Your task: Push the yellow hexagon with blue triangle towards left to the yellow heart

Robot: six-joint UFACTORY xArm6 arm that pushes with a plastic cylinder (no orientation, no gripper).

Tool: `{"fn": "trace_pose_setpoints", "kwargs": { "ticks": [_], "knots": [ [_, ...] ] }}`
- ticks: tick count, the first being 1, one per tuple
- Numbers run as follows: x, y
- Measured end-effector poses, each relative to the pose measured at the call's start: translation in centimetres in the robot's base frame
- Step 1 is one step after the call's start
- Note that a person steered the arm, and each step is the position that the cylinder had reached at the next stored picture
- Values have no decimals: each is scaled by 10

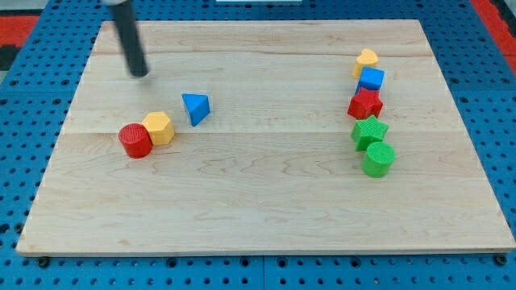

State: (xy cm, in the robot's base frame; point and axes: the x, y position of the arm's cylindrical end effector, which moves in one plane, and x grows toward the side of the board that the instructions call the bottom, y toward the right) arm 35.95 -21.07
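green cylinder [378,159] lowest at the view's right, yellow hexagon [159,127] touching red cylinder [135,140]; my tip [141,73] touching nothing, up-left of blue triangle [196,107]

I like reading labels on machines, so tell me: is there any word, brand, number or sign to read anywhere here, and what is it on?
None: no word, number, brand or sign shows anywhere in this view.
The wooden board is bare wood grain.
The blocks, such as the yellow hexagon, blue triangle and yellow heart, are plain coloured plastic.
The dark rod ending in my tip carries no marking.
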Motion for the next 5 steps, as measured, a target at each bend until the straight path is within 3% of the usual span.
{"fn": "trace_pose_setpoints", "kwargs": {
  "ticks": [1, 2, 5],
  "knots": [
    [87, -12],
    [103, 29],
    [45, 130]
  ]
}}
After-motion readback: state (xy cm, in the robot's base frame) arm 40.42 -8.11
